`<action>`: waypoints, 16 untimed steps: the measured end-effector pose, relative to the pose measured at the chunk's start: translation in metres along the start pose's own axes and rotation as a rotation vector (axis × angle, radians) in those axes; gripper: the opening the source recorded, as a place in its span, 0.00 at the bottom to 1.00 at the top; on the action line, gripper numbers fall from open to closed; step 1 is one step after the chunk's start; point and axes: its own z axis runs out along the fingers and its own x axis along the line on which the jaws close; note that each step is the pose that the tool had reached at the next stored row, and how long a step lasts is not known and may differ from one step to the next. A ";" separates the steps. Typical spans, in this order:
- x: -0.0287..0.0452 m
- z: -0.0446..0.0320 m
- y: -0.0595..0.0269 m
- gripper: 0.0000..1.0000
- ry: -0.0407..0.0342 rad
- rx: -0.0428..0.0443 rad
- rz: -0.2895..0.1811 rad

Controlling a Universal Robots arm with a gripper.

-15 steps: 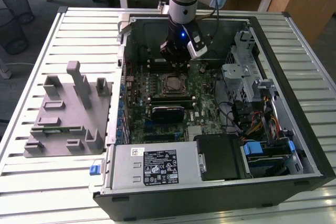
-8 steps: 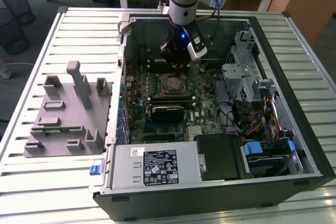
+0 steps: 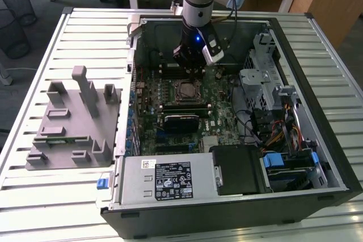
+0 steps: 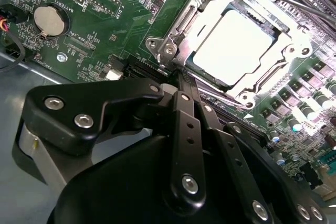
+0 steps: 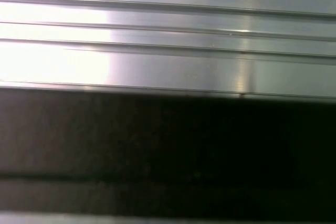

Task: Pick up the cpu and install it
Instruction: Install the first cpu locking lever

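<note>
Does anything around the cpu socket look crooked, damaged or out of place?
Nothing stands out. The cpu lies flat and square inside the socket frame, and the end effector hovers just above it.

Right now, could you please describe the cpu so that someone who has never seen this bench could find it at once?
Start at the open computer case lying on the slatted table, and find the green motherboard inside it. Near the board's middle, just below the arm's tool, the cpu lies in a metal-framed socket. It is a flat silvery-white square, unlike the dark chips around it.
</note>
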 end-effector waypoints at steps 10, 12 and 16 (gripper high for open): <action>0.0000 0.0008 -0.0001 0.11 0.0006 0.0160 0.000; 0.0001 0.0014 -0.0001 0.11 0.0010 0.0213 0.000; 0.0000 0.0017 -0.0001 0.11 0.0008 0.0235 0.000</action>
